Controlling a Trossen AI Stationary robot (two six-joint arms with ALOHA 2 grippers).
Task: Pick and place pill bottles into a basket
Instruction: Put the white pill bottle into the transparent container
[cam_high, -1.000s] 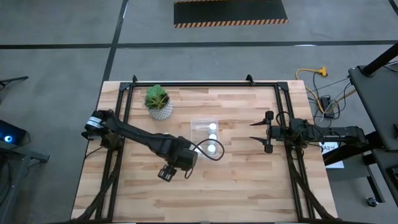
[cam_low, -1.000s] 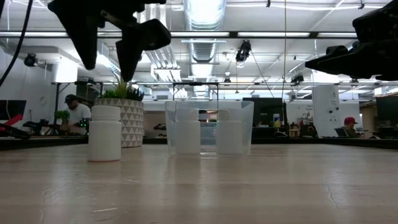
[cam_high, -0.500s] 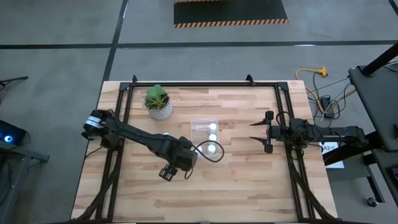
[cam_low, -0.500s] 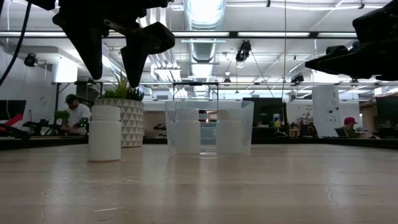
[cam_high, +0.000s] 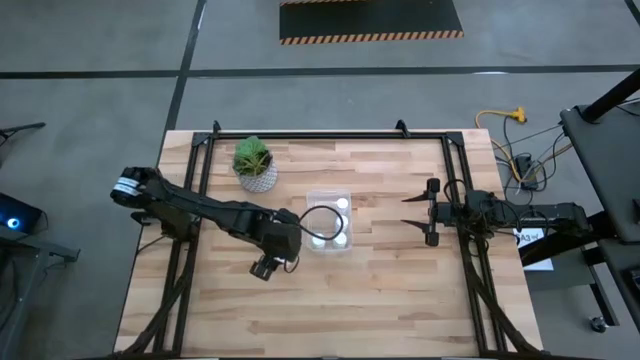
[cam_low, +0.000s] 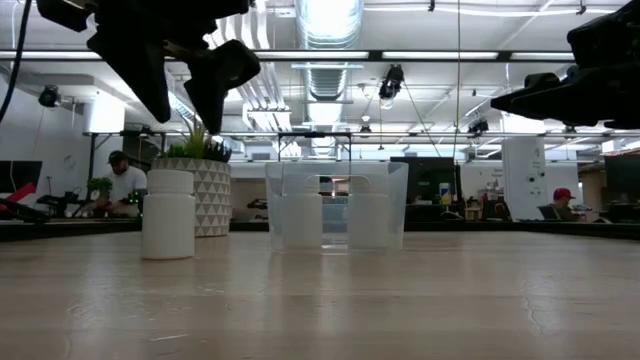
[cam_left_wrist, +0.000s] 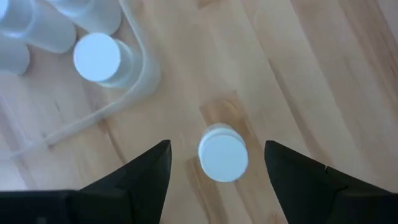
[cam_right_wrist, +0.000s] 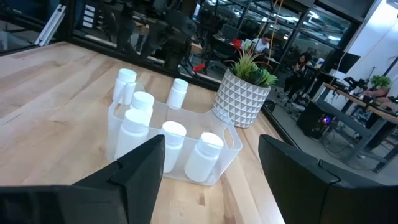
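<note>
One bottle (cam_left_wrist: 222, 157) stands loose on the table (cam_left_wrist: 311, 74), upright, its cap facing up at the left gripper (cam_left_wrist: 216, 144); its long axis runs vertical, so the coming move looks like a straight drop; the left wrist view shows the two fingers spread wide, one to each side of the cap, empty; the bottle sits roughly centred in the gap, a touch toward one finger.

In the low view the same bottle (cam_low: 168, 213) is well below the left gripper (cam_low: 183, 100) and nearly under it; nothing touches it yet; the basket (cam_low: 335, 190) stands beside it, apart, with the plant pot (cam_low: 205, 195) behind.

Several other bottles already stand inside the basket; its rim (cam_left_wrist: 146, 74) curves near the loose one without touching it.

Left arm is plainly the nearer; the right gripper (cam_high: 413, 211) waits at the table's right side, fingers apart, holding nothing, pointed toward the basket; my guess is a descent, then a close around the body under the cap.
</note>
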